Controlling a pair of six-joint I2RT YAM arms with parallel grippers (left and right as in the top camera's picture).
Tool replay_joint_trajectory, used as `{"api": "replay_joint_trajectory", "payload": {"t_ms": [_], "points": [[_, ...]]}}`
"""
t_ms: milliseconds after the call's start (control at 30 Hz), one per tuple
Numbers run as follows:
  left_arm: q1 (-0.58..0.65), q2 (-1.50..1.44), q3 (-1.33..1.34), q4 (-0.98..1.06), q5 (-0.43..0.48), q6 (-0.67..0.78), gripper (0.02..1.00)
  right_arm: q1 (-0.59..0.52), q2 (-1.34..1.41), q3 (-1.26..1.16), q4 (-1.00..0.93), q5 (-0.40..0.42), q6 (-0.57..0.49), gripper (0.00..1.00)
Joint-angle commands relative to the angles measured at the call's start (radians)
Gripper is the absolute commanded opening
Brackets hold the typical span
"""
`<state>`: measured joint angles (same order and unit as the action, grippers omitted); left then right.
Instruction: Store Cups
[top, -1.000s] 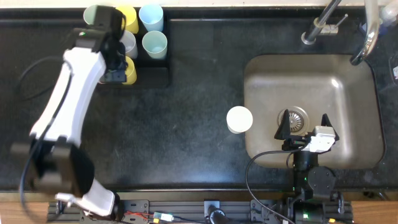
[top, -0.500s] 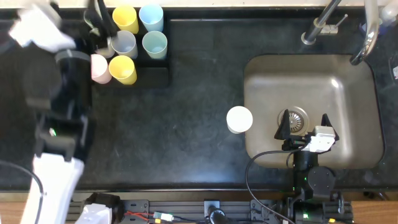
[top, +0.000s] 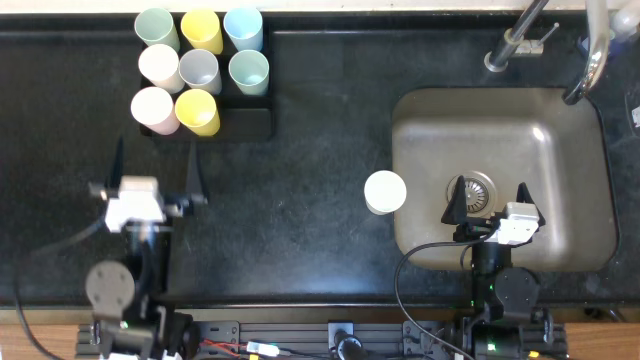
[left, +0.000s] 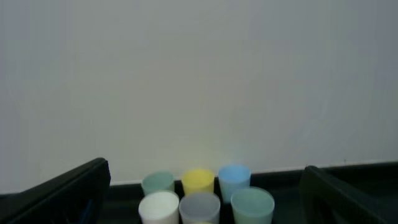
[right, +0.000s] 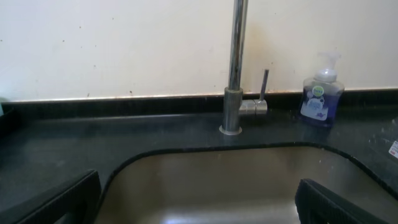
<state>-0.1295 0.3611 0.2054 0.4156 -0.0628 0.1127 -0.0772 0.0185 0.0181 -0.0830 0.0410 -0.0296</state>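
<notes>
Eight cups (top: 200, 70) stand packed together in a black rack (top: 250, 122) at the counter's back left. A white cup (top: 385, 192) stands alone just beside the sink (top: 560, 130). The left gripper (top: 155, 160), fingers spread and empty, is near the rack. The right gripper (top: 488, 190), also spread and empty, is over the sink.

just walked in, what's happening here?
Cup storing. Eight cups are grouped at the black tray, back left of the counter. One white cup sits alone on the counter beside the sink. Neither arm holds anything: the left gripper is open in front of the tray, the right gripper open over the sink.
</notes>
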Motion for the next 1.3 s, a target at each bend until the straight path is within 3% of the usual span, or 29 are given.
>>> {"api": "replay_joint_trajectory", "payload": {"t_ms": [33, 167, 633, 1300], "points": [[0.027, -0.214, -0.172, 0.001, 0.016, 0.012, 1.0, -0.002, -0.005, -0.013, 0.005, 0.0, 0.007, 0.996], [0.039, -0.345, -0.199, -0.181, 0.002, -0.085, 1.0, -0.002, -0.005, -0.013, 0.006, 0.0, 0.007, 0.996], [0.034, -0.359, -0.198, -0.487, 0.044, -0.088, 0.998, -0.002, -0.005, -0.013, 0.006, 0.0, 0.007, 0.996], [0.034, -0.359, -0.198, -0.5, 0.043, -0.088, 1.0, -0.002, -0.005, -0.013, 0.005, 0.0, 0.007, 0.996]]}}
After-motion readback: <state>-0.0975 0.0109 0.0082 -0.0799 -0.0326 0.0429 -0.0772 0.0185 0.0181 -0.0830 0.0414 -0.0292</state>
